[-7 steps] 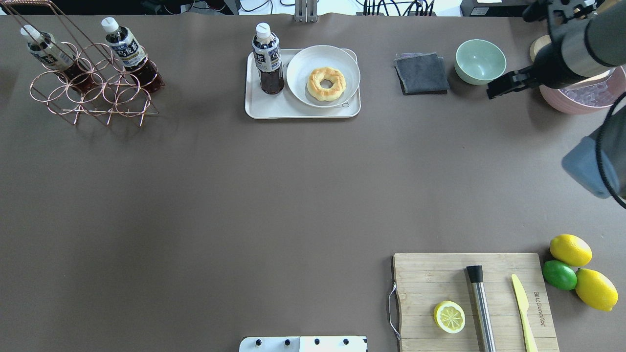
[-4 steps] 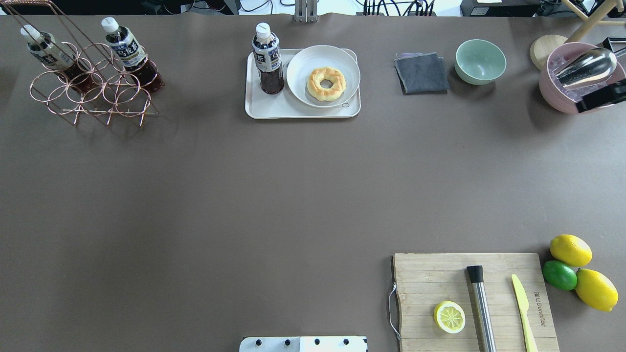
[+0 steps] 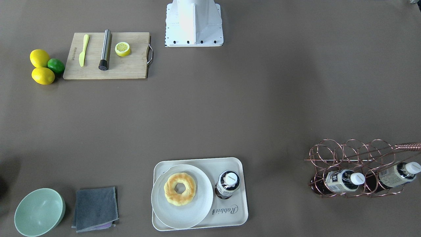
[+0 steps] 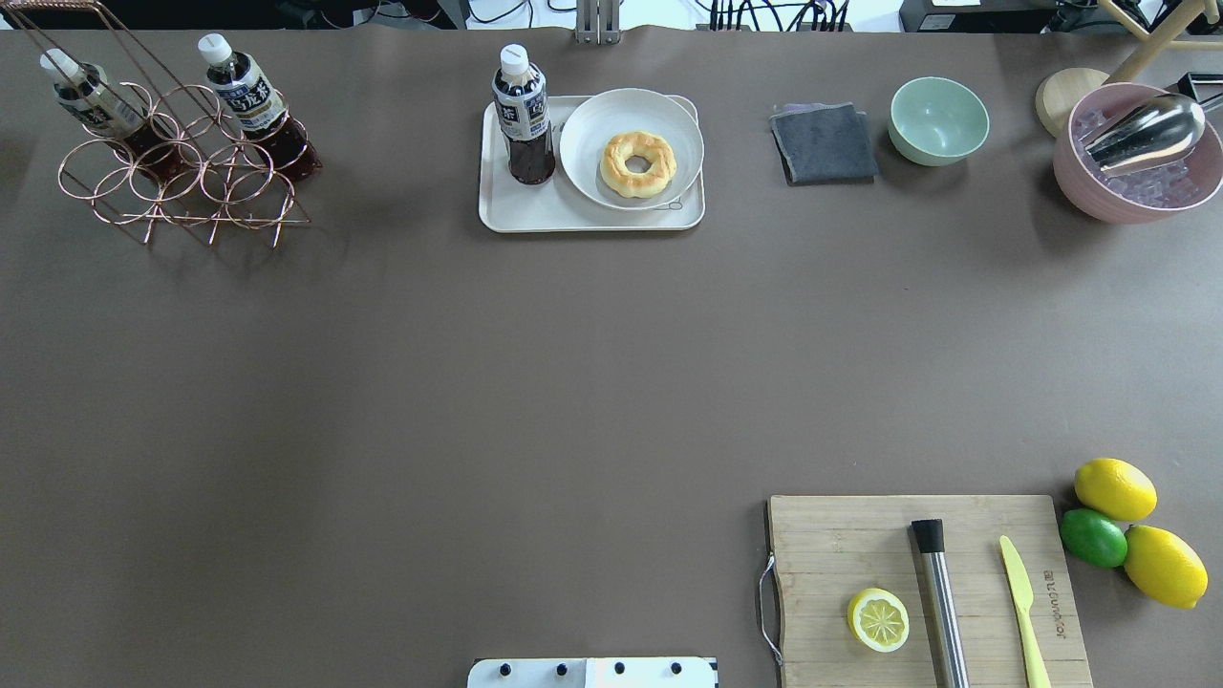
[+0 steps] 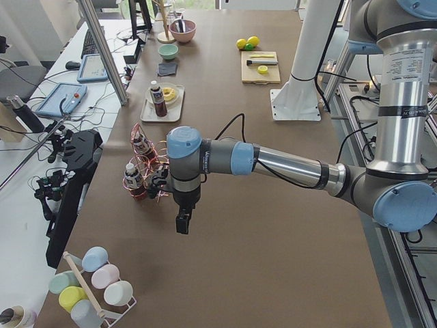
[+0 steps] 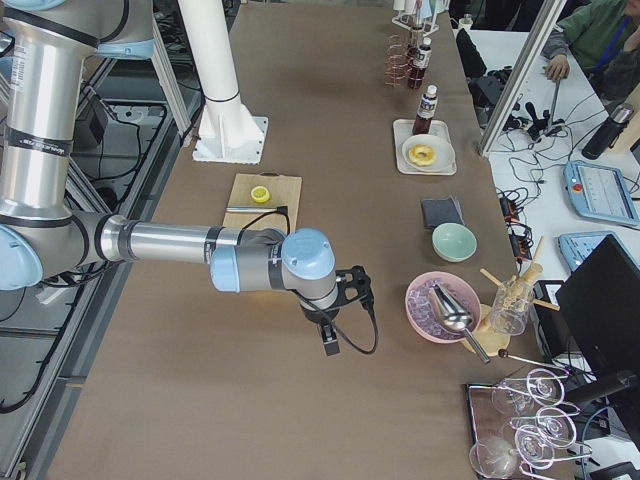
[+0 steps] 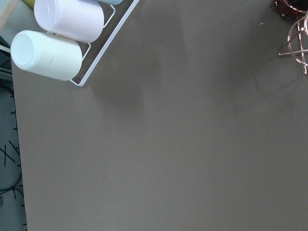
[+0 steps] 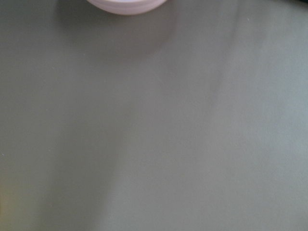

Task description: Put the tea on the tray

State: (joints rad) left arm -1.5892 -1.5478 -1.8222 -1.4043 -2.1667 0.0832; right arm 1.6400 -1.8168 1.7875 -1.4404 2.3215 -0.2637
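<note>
The tea bottle [image 4: 524, 115] stands upright on the left part of the cream tray [image 4: 583, 218], beside a round white plate with a doughnut [image 4: 637, 163]. In the front-facing view the bottle [image 3: 227, 183] stands on the tray [image 3: 197, 161] with nothing gripping it. Two near-identical bottles [image 4: 88, 98] [image 4: 245, 93] lie in a copper wire rack [image 4: 182, 186]. My left gripper [image 5: 181, 224] hangs over bare table off the rack's end. My right gripper [image 6: 330, 345] hangs near the pink bowl [image 6: 441, 305]. Both show only in side views, so I cannot tell whether they are open or shut.
A wooden cutting board [image 4: 860, 535] with a half lemon, a metal muddler and a yellow knife lies front right, with lemons and a lime [image 4: 1093, 537] beside it. A grey cloth [image 4: 824, 143], a green bowl [image 4: 938, 119] and an ice bowl with a scoop [image 4: 1137, 153] stand at the back right.
My right arm has drawn back to the right and left the overhead view, uncovering the pink ice bowl. The bottle and the tray have not moved.
</note>
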